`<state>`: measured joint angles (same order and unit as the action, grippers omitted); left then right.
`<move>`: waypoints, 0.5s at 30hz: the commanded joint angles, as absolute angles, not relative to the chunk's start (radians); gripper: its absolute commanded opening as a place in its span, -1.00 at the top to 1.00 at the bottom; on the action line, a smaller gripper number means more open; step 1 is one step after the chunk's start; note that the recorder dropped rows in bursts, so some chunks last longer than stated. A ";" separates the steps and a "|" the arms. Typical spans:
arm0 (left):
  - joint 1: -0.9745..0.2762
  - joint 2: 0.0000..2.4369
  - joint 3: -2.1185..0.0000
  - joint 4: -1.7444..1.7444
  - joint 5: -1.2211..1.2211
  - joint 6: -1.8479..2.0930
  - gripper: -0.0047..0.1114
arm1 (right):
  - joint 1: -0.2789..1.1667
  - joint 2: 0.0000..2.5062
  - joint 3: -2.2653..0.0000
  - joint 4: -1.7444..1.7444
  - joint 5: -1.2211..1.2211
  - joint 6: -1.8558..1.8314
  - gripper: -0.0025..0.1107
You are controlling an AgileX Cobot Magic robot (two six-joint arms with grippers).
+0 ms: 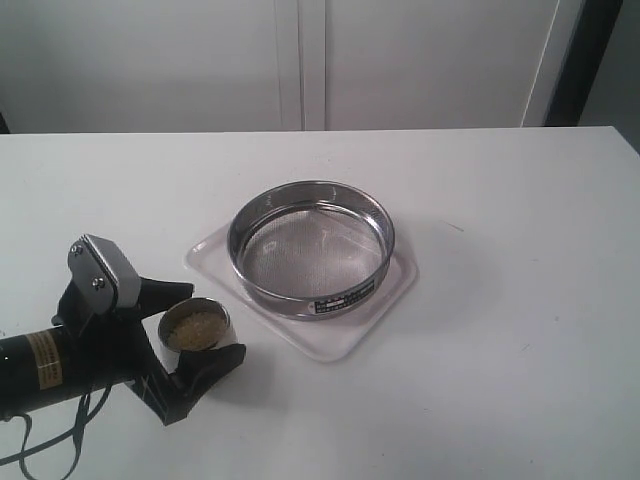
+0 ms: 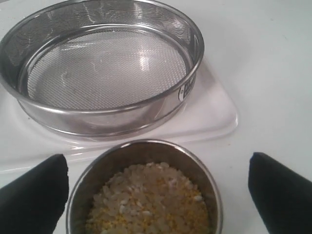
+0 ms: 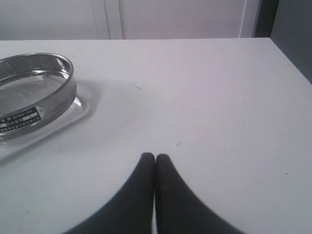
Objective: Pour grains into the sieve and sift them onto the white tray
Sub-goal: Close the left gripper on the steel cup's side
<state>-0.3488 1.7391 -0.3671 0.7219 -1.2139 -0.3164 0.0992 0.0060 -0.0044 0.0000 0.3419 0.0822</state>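
Observation:
The sieve (image 1: 310, 250), a wide steel ring with a mesh bottom, sits empty on the white tray (image 1: 335, 338) at mid-table. A small steel cup (image 1: 223, 314) stands on the table just in front-left of the tray, filled with the yellow and whitish grains (image 1: 193, 327). My left gripper (image 1: 192, 326) is open, with one black finger on each side of the cup. In the left wrist view the cup (image 2: 146, 150), grains (image 2: 146, 204) and sieve (image 2: 102, 68) lie ahead of the gripper (image 2: 156, 195). My right gripper (image 3: 155, 157) is shut and empty over bare table, off to the side of the sieve (image 3: 29, 92).
The white table (image 1: 520, 300) runs to a far edge against a pale wall. A dark vertical strip (image 1: 585, 60) stands at the back right. The left arm's cable (image 1: 50, 440) hangs near the table's front-left corner.

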 commanded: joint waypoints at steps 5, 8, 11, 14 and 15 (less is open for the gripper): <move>-0.354 1.738 -0.383 0.713 -1.221 -0.318 -0.78 | 0.100 0.000 0.000 0.000 0.336 0.086 0.96; -0.354 1.738 -0.383 0.715 -1.209 -0.318 -0.78 | 0.100 0.000 0.000 0.000 0.336 0.086 0.96; -0.354 1.738 -0.383 0.715 -1.196 -0.314 -0.78 | 0.100 0.000 0.000 0.000 0.336 0.086 0.96; -0.354 1.738 -0.383 0.715 -1.201 -0.314 -0.78 | 0.100 0.000 0.000 0.000 0.336 0.086 0.96; -0.354 1.738 -0.383 0.715 -1.201 -0.314 -0.78 | 0.100 0.000 0.000 0.000 0.336 0.086 0.96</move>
